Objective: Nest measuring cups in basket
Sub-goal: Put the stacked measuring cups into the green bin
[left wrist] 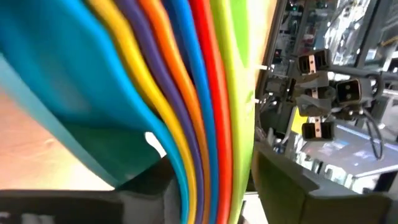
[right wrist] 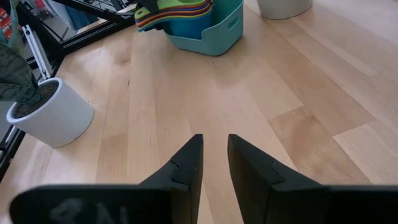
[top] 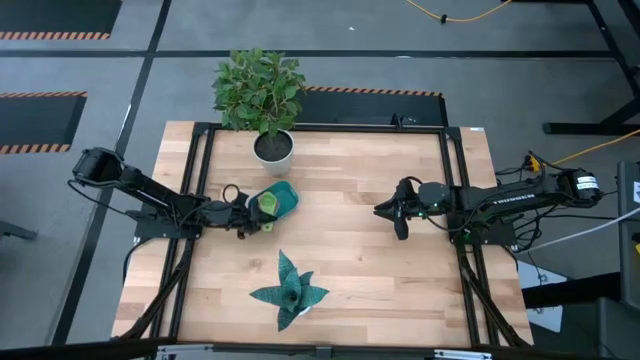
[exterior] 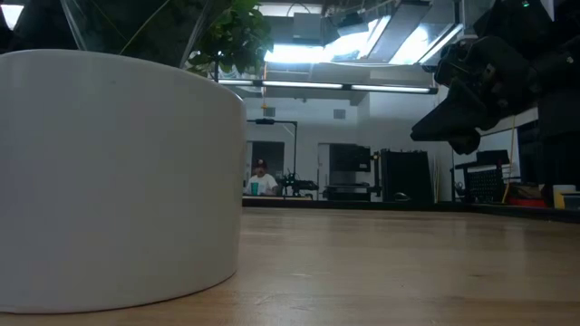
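The nested stack of rigid, light, slippery plastic measuring cups [right wrist: 176,14] sits in the small teal plastic basket [right wrist: 214,34], best pinched by the fanned handles, where the left gripper [top: 243,214] stands, grip undeterminable; right gripper [right wrist: 214,158] hovers well apart, slightly parted, empty.

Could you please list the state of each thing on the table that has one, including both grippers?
measuring cups: nested in one stack, sitting in the basket, handles sticking out over its rim.
basket: upright on the table, holding the stack.
left gripper: at the cups' handles, jaws around them.
right gripper: idle above bare table, holding nothing, fingers a narrow gap apart.
plant pots: upright.
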Robot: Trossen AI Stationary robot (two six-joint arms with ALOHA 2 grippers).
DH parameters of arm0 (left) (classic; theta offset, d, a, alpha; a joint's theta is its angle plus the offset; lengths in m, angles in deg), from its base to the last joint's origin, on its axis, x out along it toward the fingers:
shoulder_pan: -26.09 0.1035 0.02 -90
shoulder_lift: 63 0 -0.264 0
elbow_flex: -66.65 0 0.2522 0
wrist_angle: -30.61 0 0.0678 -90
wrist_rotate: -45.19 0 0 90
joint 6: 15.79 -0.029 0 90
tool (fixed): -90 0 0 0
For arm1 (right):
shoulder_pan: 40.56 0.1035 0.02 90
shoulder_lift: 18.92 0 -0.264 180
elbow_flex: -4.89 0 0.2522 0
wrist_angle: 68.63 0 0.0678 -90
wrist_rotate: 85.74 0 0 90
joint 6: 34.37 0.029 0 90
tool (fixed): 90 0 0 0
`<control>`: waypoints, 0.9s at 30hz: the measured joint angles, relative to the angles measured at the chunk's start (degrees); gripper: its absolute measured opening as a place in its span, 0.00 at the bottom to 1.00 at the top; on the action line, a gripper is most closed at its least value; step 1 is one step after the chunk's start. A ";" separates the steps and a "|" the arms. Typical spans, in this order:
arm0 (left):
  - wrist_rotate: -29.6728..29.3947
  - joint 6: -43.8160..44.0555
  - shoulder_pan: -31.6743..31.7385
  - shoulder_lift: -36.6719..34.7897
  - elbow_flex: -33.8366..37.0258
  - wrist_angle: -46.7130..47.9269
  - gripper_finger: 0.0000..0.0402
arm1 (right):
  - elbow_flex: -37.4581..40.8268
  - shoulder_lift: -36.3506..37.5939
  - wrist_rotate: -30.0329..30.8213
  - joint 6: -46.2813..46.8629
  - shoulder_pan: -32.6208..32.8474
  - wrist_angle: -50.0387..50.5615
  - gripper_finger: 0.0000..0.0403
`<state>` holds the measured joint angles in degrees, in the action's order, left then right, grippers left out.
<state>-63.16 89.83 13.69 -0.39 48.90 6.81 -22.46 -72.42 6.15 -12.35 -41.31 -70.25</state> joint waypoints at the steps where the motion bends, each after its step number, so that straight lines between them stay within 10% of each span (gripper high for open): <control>1: 0.00 0.83 0.00 0.00 0.00 0.02 0.41 | 0.00 -0.01 0.00 0.00 0.02 0.00 0.20; 27: 7.17 8.32 0.00 -2.43 0.00 -0.69 0.50 | -0.01 -0.01 0.00 -0.01 0.02 0.00 0.20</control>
<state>-55.99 98.15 13.69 -2.82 48.90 6.13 -22.47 -72.43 6.15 -12.36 -41.29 -70.25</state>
